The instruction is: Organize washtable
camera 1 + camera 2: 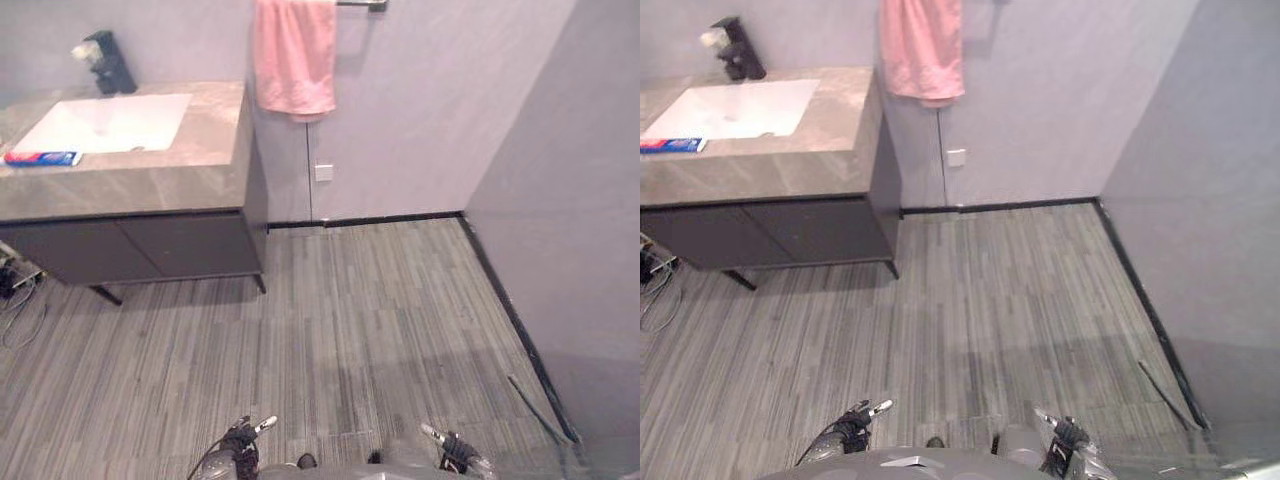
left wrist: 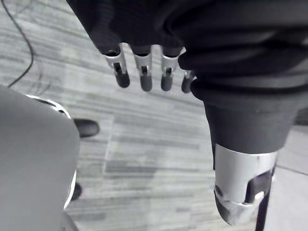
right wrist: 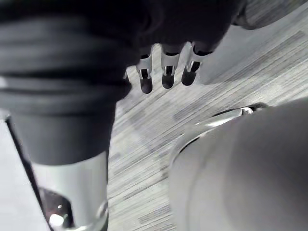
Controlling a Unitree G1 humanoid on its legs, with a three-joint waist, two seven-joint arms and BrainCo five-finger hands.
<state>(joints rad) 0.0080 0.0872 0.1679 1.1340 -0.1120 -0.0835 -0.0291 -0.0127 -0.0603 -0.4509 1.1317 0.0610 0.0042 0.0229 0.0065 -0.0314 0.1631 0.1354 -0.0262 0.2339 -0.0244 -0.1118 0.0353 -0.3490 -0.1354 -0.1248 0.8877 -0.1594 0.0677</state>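
The washtable [image 1: 200,150] stands at the far left: a grey stone counter with a white sink [image 1: 110,122] and a black faucet [image 1: 108,62]. A blue and red toothpaste box [image 1: 42,158] lies on the counter's front left. A pink towel [image 1: 295,55] hangs from a wall bar beside the counter. My left hand [image 1: 243,438] and right hand [image 1: 452,448] hang low at my sides, far from the washtable. In the wrist views the left fingers [image 2: 144,72] and right fingers [image 3: 167,72] are relaxed over the floor, holding nothing.
A dark cabinet [image 1: 150,245] on thin legs carries the counter. A white wall socket [image 1: 323,172] sits below the towel. A grey wall [image 1: 570,200] closes the right side, with a thin dark rod [image 1: 540,410] at its foot. Loose cables [image 1: 15,290] lie left of the cabinet.
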